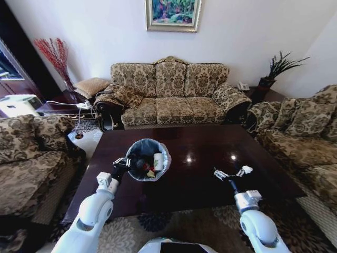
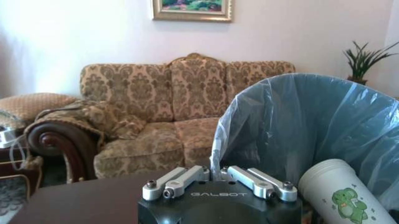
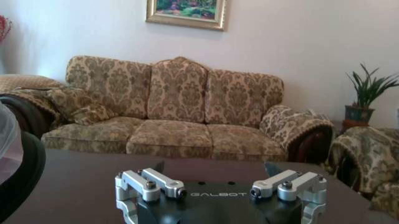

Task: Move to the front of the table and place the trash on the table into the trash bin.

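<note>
A: Where's the trash?
B: Already in the trash bin (image 1: pixel 148 159), near the table (image 1: pixel 210 184)'s left edge; the left gripper (image 1: pixel 122 164) pinches its rim, holding it up.
A: The right gripper (image 1: pixel 230 172)?
B: Spread wide, empty, above the table's right half.

The trash bin (image 1: pixel 148 159) is held up over the table (image 1: pixel 210 153), toward its left side, and a paper cup (image 1: pixel 158 161) and other trash sit inside it. The left gripper (image 1: pixel 126 164) is at the bin's left rim, and the right gripper (image 1: pixel 230 172) hangs over the table well to the right of the bin. A sofa (image 1: pixel 174 95) stands behind the table under a picture (image 1: pixel 173 14) on the wall, with more sofas to the left and right, and a potted plant (image 1: pixel 274 71) in the far right corner.
</note>
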